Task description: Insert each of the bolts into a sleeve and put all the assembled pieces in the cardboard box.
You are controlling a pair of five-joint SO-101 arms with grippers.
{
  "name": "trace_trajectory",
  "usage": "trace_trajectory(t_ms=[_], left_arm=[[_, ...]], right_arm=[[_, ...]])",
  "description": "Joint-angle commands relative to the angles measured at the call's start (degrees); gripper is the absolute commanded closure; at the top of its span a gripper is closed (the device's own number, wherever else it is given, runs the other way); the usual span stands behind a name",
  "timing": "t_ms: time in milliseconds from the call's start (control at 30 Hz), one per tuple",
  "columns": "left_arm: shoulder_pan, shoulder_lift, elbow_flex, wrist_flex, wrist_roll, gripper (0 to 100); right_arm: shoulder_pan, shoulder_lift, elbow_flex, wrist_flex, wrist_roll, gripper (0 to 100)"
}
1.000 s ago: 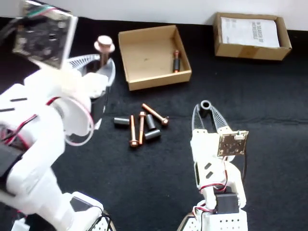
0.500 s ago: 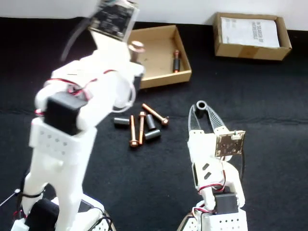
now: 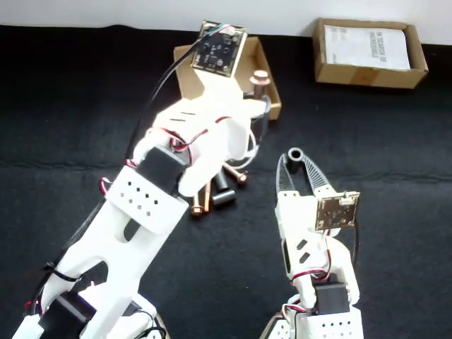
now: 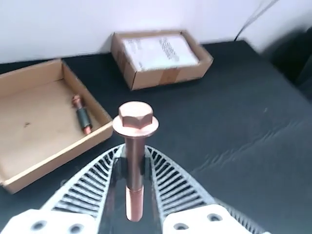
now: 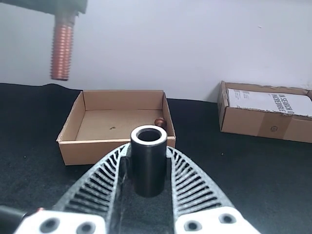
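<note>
My left gripper (image 4: 132, 168) is shut on a copper bolt (image 4: 134, 146), held upright with its hex head on top. In the high view that bolt (image 3: 259, 80) hangs over the near right corner of the open cardboard box (image 3: 185, 58). My right gripper (image 5: 148, 168) is shut on a dark sleeve (image 5: 148, 158) standing upright with its bore facing up; the high view shows the sleeve (image 3: 295, 155) right of the loose parts. The bolt's threaded end (image 5: 62, 48) hangs high and off to one side of the sleeve. One assembled piece (image 4: 81, 115) lies in the box.
Loose copper bolts (image 3: 200, 204) and dark sleeves (image 3: 224, 197) lie on the black cloth, partly under the left arm. A second cardboard box (image 3: 369, 51) with a printed sheet sits at the back right.
The left arm has swung right with the bolt, from left of the open box to over its near right corner. The right arm with its sleeve has barely moved.
</note>
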Motion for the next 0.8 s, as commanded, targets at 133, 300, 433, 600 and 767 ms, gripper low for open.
trace_trajectory(t_ms=[133,300,433,600,767], left_arm=[[3.2,-1.6,5.4,-12.5,2.0,99],[8.3,-1.6,6.9,-14.9,2.0,99],[10.9,-1.4,7.0,-15.5,2.0,99],[11.3,-1.2,7.0,-15.5,1.7,99],[11.0,-1.2,7.2,-15.4,1.7,99]], right_arm=[[-0.6,-0.8,8.2,-1.2,0.2,99.2],[-2.0,-0.7,8.2,-1.2,0.2,99.2],[-2.7,-0.7,8.2,-1.2,0.2,99.2],[-2.7,-0.8,8.2,-1.2,0.2,99.2],[-2.7,-0.8,8.2,-1.2,0.2,99.2]])
